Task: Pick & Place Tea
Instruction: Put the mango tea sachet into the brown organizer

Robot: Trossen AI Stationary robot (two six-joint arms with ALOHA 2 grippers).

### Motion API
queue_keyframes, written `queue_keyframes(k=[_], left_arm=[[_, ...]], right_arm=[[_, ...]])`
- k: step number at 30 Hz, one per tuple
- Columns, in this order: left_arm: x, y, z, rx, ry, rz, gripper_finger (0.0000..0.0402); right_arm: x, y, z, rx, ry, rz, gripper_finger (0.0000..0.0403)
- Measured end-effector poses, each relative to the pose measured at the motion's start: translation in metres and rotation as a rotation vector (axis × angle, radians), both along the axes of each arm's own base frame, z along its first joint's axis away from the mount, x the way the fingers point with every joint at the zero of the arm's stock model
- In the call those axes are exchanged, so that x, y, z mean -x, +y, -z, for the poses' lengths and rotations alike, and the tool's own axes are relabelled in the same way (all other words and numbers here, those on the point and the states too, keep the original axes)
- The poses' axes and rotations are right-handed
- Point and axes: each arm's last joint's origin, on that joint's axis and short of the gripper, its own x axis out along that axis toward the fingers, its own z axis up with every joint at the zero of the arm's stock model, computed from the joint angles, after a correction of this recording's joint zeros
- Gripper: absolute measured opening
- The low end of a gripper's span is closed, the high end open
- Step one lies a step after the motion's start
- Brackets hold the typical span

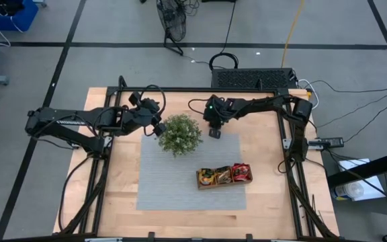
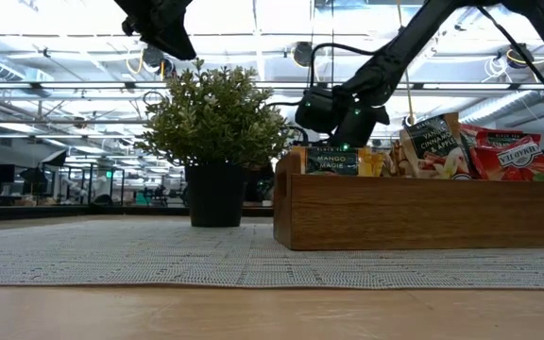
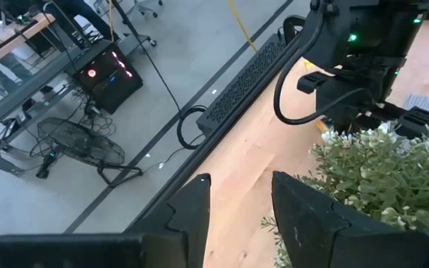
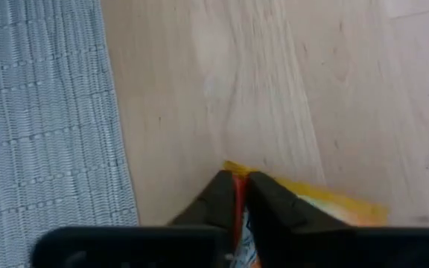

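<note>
My right gripper (image 4: 238, 195) points steeply down over the bare wood just past the grey mat's (image 1: 180, 181) far edge. It is shut on a yellow-orange tea sachet (image 4: 326, 202). Several more tea sachets (image 2: 499, 151) stand upright in the brown wooden tray (image 1: 224, 176) on the mat. My left gripper (image 3: 240, 205) hangs open and raised beside the potted plant (image 1: 180, 134), touching nothing. In the high view my right gripper (image 1: 215, 132) is to the right of the plant and my left gripper (image 1: 158, 128) to its left. My right gripper pinches the sachet between its two fingers at one yellow-edged corner (image 4: 237, 170). The fingers come from above, slanting steeply down. The rest of the sachet spreads out to one side of the fingers, low over the wood. Whether it is lifted clear I cannot tell.
The plant in its dark pot (image 2: 215, 194) stands on the mat between the two arms. The tray sits near the mat's right side. Bare wood (image 4: 289, 89) lies around my right gripper, bounded by the table's black frame (image 1: 200, 89) at the far edge.
</note>
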Motion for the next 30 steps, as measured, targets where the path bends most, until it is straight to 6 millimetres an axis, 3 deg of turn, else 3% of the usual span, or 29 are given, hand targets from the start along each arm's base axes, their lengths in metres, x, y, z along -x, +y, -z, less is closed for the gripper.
queue_keyframes(k=[2, 6, 10, 15, 18, 24, 30], left_arm=[[0.000, 0.000, 0.000, 0.000, -0.001, 0.000, 0.0147], [0.000, 0.000, 0.000, 0.005, -0.006, -0.004, 0.0147], [0.000, 0.000, 0.000, 0.019, -0.014, -0.001, 0.0147], [-0.005, -0.003, -0.002, 0.104, -0.089, 0.068, 0.0147], [-0.017, -0.005, -0.002, 0.165, -0.145, 0.163, 0.0147], [-0.048, -0.011, 0.007, 0.270, -0.221, 0.351, 0.0147], [-0.071, -0.012, 0.015, 0.280, -0.292, 0.396, 0.0147]], right_arm=[[0.000, 0.001, 0.000, 0.007, 0.005, -0.008, 0.0011], [-0.004, 0.010, -0.001, 0.114, 0.052, -0.039, 0.0004], [-0.010, 0.029, -0.019, 0.259, 0.058, -0.104, 0.0001], [-0.014, 0.073, -0.054, 0.558, 0.088, -0.269, 0.0001], [-0.015, 0.103, -0.085, 0.808, 0.077, -0.351, 0.0001], [-0.012, 0.163, -0.124, 1.125, 0.007, -0.486, 0.0000], [-0.009, 0.208, -0.143, 1.298, -0.060, -0.574, 0.0000]])
